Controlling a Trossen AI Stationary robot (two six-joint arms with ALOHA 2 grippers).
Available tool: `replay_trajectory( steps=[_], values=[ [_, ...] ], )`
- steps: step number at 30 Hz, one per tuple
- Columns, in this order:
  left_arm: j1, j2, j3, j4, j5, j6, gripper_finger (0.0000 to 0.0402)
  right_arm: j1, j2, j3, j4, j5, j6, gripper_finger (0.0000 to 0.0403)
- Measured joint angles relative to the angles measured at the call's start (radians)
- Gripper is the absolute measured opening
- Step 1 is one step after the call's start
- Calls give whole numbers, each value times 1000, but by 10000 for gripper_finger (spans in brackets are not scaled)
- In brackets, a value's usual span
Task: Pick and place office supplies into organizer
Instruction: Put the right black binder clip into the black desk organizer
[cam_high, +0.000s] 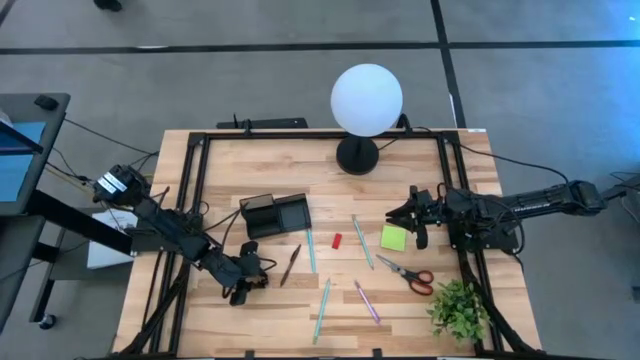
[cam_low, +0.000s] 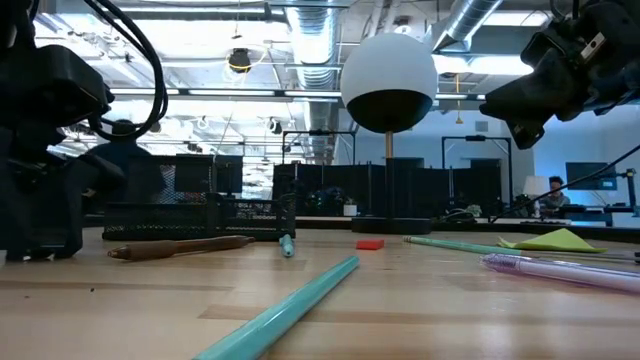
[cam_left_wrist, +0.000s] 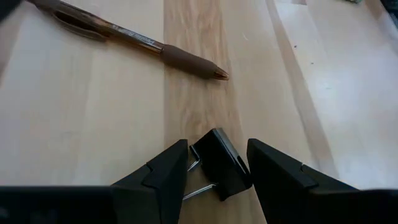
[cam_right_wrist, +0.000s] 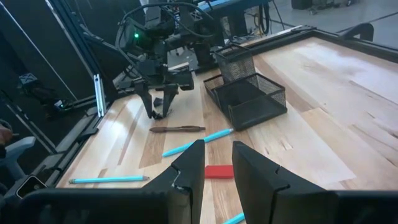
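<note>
Here, at the near left of the wooden table (cam_high: 250, 320), the left pincer (cam_left_wrist: 217, 171) is down at the surface, its fingers spread on either side of a black clip (cam_left_wrist: 224, 163); contact with it cannot be confirmed. Just beyond lies a brown pen (cam_left_wrist: 134, 42). Farther back stands the black mesh organizer (cam_high: 277, 214). At the right, the right pincer (cam_right_wrist: 217, 165) hangs above the table, fingers narrowly parted and empty, beside a lime-green sticky pad (cam_high: 393, 237), with a small red block (cam_right_wrist: 217, 172) to the left of it.
</note>
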Motion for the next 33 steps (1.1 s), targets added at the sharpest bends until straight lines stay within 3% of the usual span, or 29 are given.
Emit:
replay_trajectory(
  steps=[6,20,33],
  values=[
    [0,1,-1,-2,-15,27,153,0,0,0,0,0,0,77],
    [0,0,-1,8,-87,1,36,0,0,0,0,0,0,77],
    [1,2,-1,35,-118,1,20,0,0,0,0,0,0,77]
  ],
)
